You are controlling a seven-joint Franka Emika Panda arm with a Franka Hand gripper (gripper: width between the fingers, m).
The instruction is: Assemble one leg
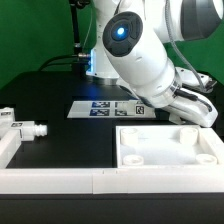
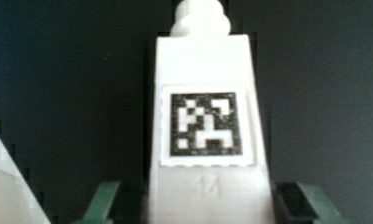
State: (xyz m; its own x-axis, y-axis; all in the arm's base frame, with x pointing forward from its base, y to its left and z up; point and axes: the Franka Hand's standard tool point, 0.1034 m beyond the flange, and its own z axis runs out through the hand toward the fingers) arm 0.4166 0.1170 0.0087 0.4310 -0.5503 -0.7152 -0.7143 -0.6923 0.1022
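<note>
In the wrist view a white leg [image 2: 204,120] lies lengthwise between my fingers. Its narrower stub [image 2: 201,18] points away from me, and a black-and-white tag [image 2: 208,122] faces up. My gripper [image 2: 206,203] is closed on the leg, with one green finger [image 2: 108,203] on each side of the leg's near end. In the exterior view the arm [image 1: 150,60] reaches down at the right and hides the fingertips and this leg. Another leg [image 1: 27,128] lies at the exterior view's left.
The large flat white panel with a raised rim [image 1: 166,150] lies at the front right. A white rail [image 1: 60,180] runs along the front edge. The marker board [image 1: 100,108] lies in the middle, behind the panel.
</note>
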